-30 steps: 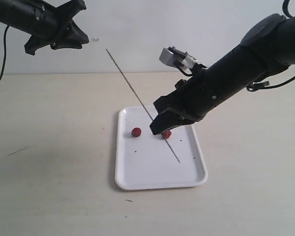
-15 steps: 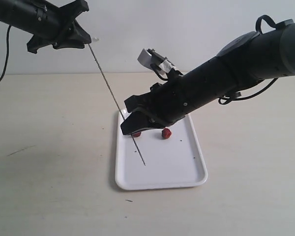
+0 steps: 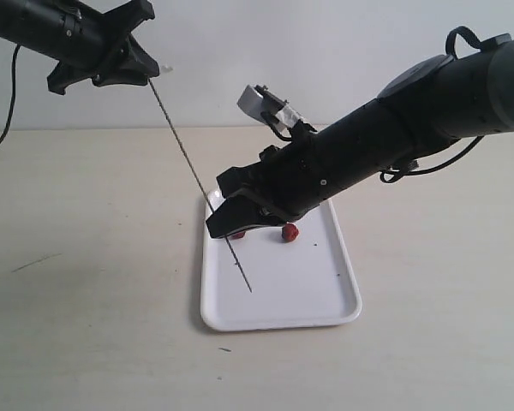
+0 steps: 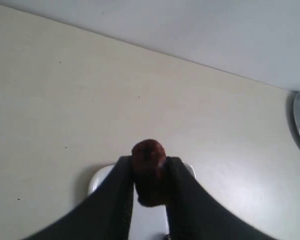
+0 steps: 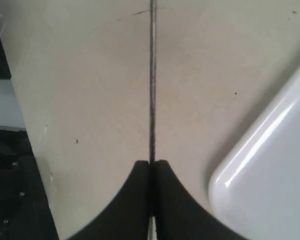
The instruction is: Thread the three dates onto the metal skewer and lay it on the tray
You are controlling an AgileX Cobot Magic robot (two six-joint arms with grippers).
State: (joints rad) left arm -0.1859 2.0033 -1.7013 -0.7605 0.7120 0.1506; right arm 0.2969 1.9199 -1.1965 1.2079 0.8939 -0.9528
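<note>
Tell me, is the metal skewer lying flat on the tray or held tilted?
Held tilted. The right hand is shut on the metal skewer, which slants down toward the tray.

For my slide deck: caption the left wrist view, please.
Left gripper pinches a date, with the tray beyond.

The table (image 3: 94, 214) is a pale beige, matte surface and it meets a light wall at the back. The tray (image 3: 304, 287) and a round metal dish lie directly on it. The tray is white, rests flat near the middle, and its short side faces the front. The table top also has a faint dark streak (image 3: 32, 264) on the left and a small dark speck (image 3: 225, 349) just before the tray.
</note>
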